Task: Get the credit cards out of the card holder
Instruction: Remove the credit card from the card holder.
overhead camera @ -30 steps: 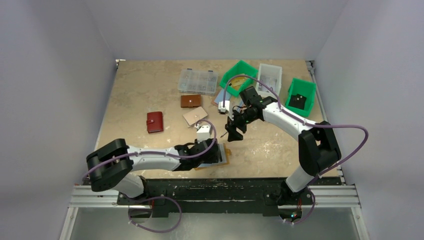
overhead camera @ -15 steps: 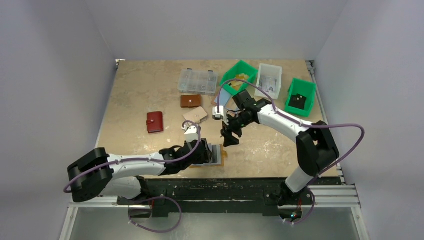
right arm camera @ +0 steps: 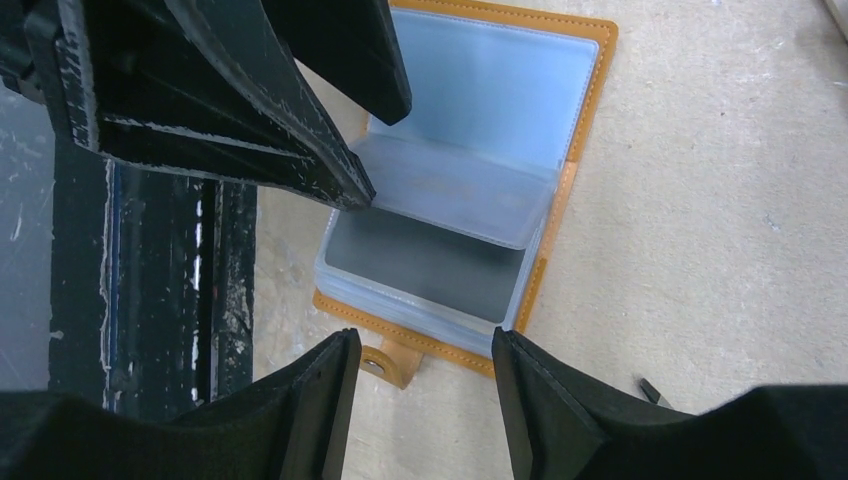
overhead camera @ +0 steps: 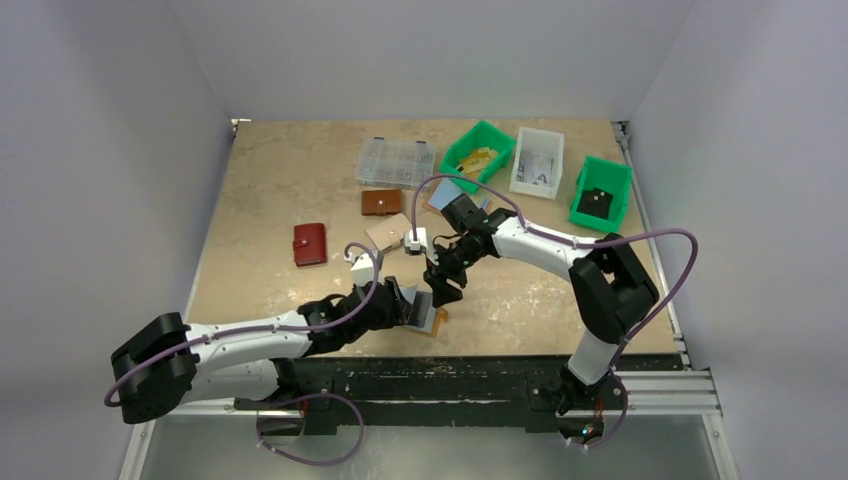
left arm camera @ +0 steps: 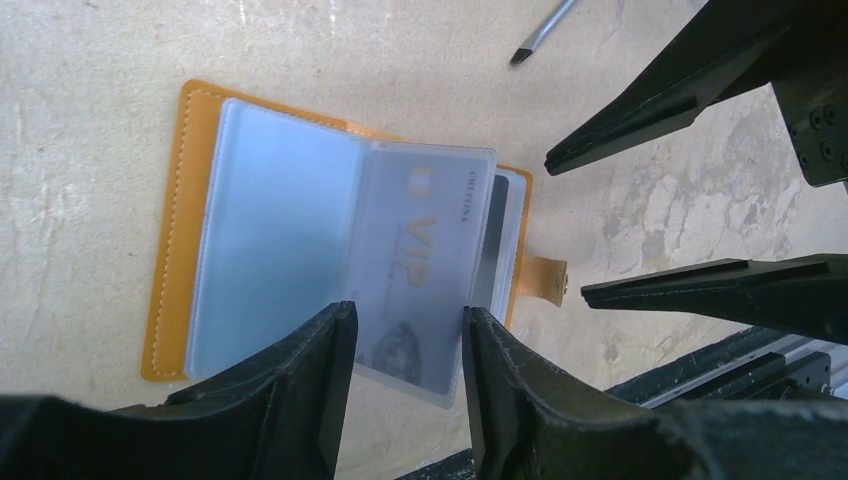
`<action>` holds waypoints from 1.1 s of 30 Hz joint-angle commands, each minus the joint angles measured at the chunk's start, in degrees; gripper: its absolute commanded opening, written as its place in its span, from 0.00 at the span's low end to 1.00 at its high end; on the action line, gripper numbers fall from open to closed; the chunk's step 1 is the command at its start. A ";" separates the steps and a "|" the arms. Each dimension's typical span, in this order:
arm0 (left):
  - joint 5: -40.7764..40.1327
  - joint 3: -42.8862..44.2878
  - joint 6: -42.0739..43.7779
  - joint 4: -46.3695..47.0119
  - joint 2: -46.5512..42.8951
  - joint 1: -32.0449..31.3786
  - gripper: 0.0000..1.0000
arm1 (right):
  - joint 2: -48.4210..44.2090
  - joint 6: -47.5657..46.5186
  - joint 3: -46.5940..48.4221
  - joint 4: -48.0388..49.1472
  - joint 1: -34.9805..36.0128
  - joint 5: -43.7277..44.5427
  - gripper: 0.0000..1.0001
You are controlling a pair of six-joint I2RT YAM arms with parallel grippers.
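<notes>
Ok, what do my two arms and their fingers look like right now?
Both the left arm and right arm have white links between bulky black joints, with a purple cable looping alongside each. A small white block sits at each wrist. The fingers are matte black, long tapered wedges; the left ones show pale scuffs.

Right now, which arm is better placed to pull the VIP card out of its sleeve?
Probably the right. The right fingers hang open over the card holder, free to grip, while the left fingers seem to prop up the leaf holding the VIP card.
</notes>
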 commanded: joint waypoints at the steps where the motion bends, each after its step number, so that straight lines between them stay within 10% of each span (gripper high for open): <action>1: -1.45 -1.81 -0.58 -2.22 -2.85 1.23 0.46 | -0.49 1.84 0.43 2.24 0.19 -1.17 0.59; 33: 2.24 4.46 13.26 0.89 2.10 11.97 0.35 | 0.23 2.19 0.77 2.44 0.55 -0.78 0.59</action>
